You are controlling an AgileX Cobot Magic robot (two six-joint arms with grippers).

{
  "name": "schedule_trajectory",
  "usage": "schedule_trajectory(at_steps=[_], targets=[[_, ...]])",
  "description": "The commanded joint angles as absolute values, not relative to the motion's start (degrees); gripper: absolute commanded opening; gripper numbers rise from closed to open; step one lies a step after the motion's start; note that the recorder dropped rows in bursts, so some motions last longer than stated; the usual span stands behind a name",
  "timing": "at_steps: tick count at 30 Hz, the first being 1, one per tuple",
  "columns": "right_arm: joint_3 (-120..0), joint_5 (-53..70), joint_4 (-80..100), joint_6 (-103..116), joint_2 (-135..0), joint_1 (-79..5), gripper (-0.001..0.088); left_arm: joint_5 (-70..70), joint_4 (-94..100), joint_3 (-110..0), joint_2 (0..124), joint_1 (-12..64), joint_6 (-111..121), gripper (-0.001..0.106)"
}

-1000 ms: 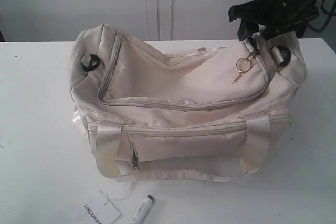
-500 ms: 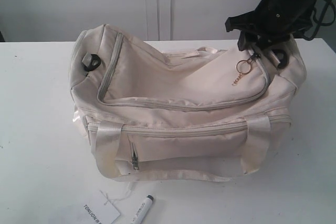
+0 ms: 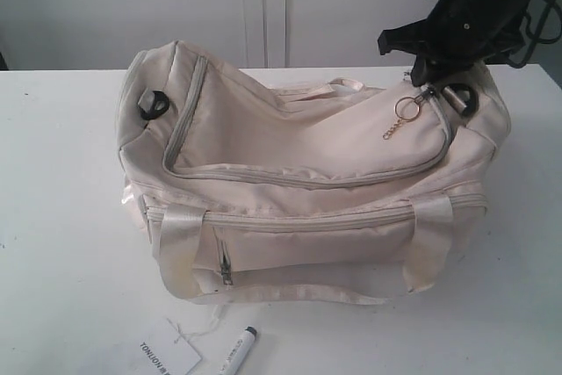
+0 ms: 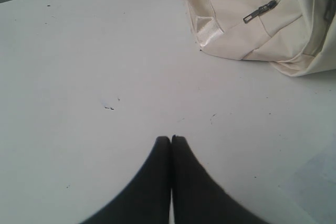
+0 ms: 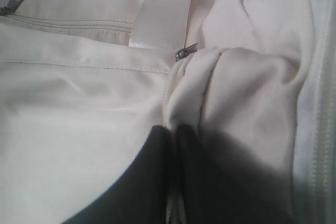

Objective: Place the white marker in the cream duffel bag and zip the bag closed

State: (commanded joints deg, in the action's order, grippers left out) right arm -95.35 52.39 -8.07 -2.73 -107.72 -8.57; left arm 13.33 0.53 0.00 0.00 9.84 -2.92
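The cream duffel bag [image 3: 299, 173] lies across the middle of the table, and its curved top zipper runs shut along the flap. At the bag's far right end my right gripper [image 3: 432, 76] is shut on a fold of the bag's fabric [image 5: 181, 103], close to a zipper pull [image 5: 186, 52] and the gold keyring [image 3: 404, 110]. The white marker [image 3: 237, 350], with its dark cap, lies on the table in front of the bag. My left gripper [image 4: 171, 139] is shut and holds nothing. It hovers over bare table, short of the bag's corner [image 4: 236, 24].
A white paper tag [image 3: 167, 357] with black lettering lies just left of the marker at the table's front edge. The bag's front pocket zip pull [image 3: 226, 274] hangs between the two satin handles. A white wall stands behind the table.
My right gripper has closed on the fabric at the bag's right end, and that end and the keyring have barely moved. The marker and tag have not moved.
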Motion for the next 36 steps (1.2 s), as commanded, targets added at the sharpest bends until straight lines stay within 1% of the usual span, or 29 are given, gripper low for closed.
schedule_trajectory(at_steps=[15,36], targets=[[-95.4,53.3,-8.1,-2.6,-104.9,-8.6,0.0000,13.3,0.5,0.0,0.0,9.8,-2.9,0.000],[-95.4,53.1,-8.1,-2.7,-104.9,-8.6,0.0000,13.3,0.5,0.0,0.0,9.8,-2.9,0.000]])
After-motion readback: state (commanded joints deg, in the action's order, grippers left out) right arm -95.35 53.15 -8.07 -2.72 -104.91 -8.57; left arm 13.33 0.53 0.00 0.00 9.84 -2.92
